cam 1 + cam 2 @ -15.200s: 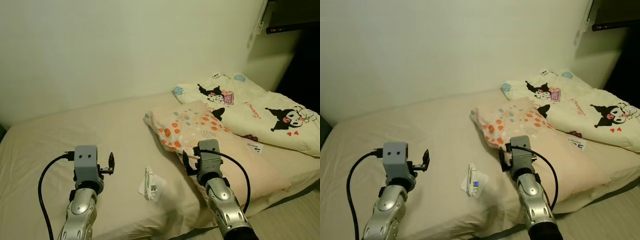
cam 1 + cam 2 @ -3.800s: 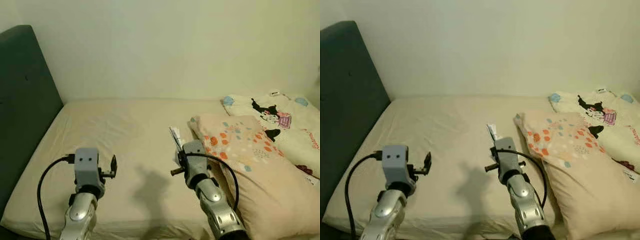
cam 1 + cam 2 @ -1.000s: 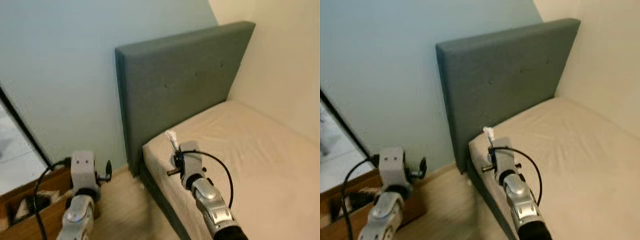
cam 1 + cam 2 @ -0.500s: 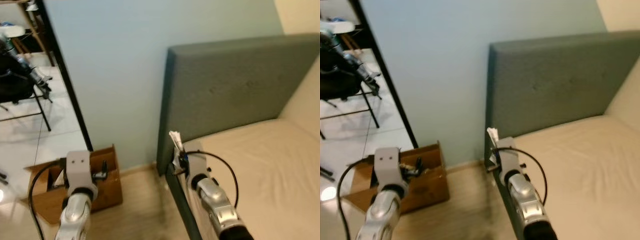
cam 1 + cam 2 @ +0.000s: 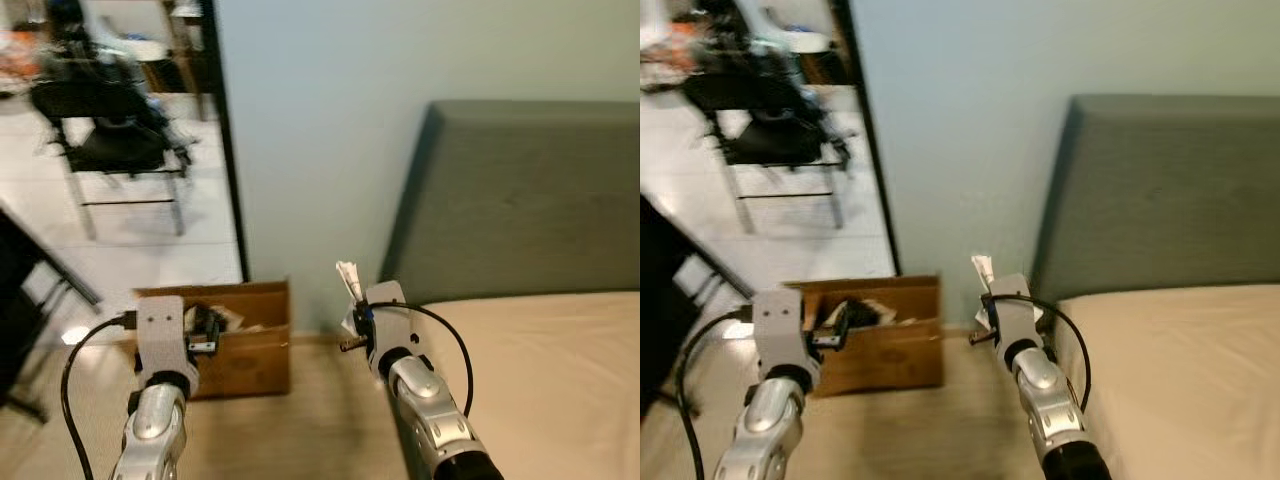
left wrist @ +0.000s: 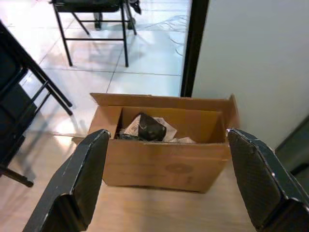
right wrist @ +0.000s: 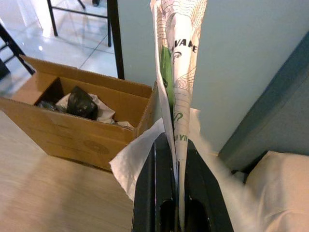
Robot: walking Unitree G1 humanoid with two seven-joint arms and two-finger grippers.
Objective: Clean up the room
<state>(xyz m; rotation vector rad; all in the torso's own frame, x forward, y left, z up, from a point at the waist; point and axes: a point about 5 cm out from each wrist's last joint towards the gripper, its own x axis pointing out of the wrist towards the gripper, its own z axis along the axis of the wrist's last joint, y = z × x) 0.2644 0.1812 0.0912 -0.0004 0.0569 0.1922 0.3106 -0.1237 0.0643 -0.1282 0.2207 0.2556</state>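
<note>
Wrapper pinched in right end effector, box on floor to the left

Wrapper (image 7: 175, 72), white with green print, stands upright between the closed fingers of the right end effector (image 7: 172, 154), held up in front of the pale wall, just left of the grey headboard (image 5: 520, 195). A white tissue (image 7: 137, 162) is bunched under it. Cardboard box (image 5: 245, 335) sits open on the wood floor (image 5: 910, 435) against the wall, left of the bed (image 5: 540, 370), with crumpled dark and white trash (image 6: 147, 129) inside. Left end effector (image 6: 166, 179) hovers near the box, fingers wide apart, holding nothing. Black chair (image 5: 110, 150) stands far left on tile.
</note>
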